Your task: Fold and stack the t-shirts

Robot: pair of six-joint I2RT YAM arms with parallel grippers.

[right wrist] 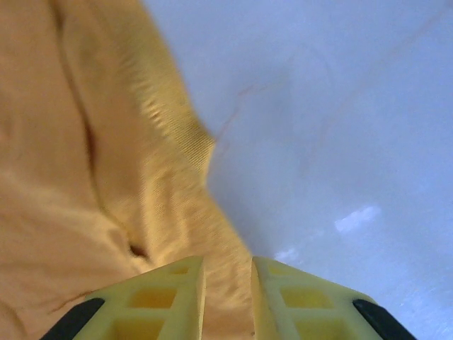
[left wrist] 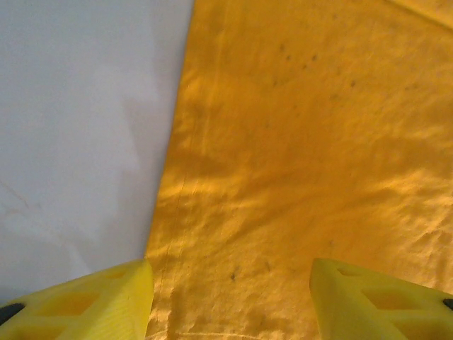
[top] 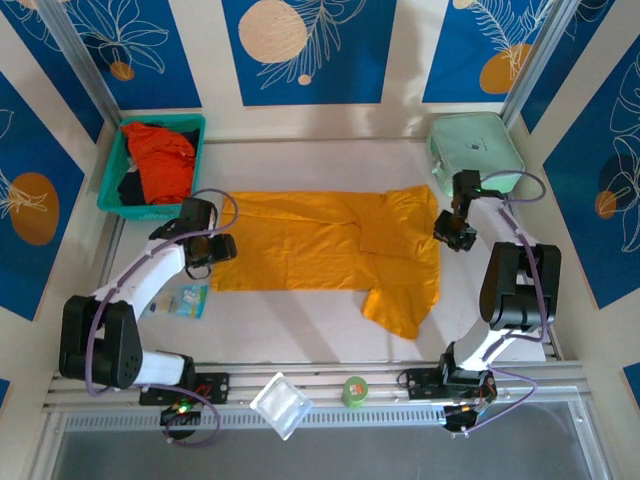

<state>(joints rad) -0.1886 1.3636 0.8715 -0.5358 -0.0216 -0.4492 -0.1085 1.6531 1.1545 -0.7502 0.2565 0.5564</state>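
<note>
Flat on the white tabletop (top: 300,320) between the two hands: the yellow t-shirt (top: 300,240), with the red-orange t-shirt (top: 160,160) well apart in the teal basket (top: 140,211) at the back left. Over the yellow shirt's left edge with the left hand (left wrist: 230,276), wide open and holding nothing. At the shirt's right edge with the right hand (right wrist: 225,273), partly open, holding nothing yet.

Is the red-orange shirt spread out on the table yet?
No, the red-orange shirt sits bunched in the teal basket at the far left corner; the yellow shirt lies on the table.
</note>
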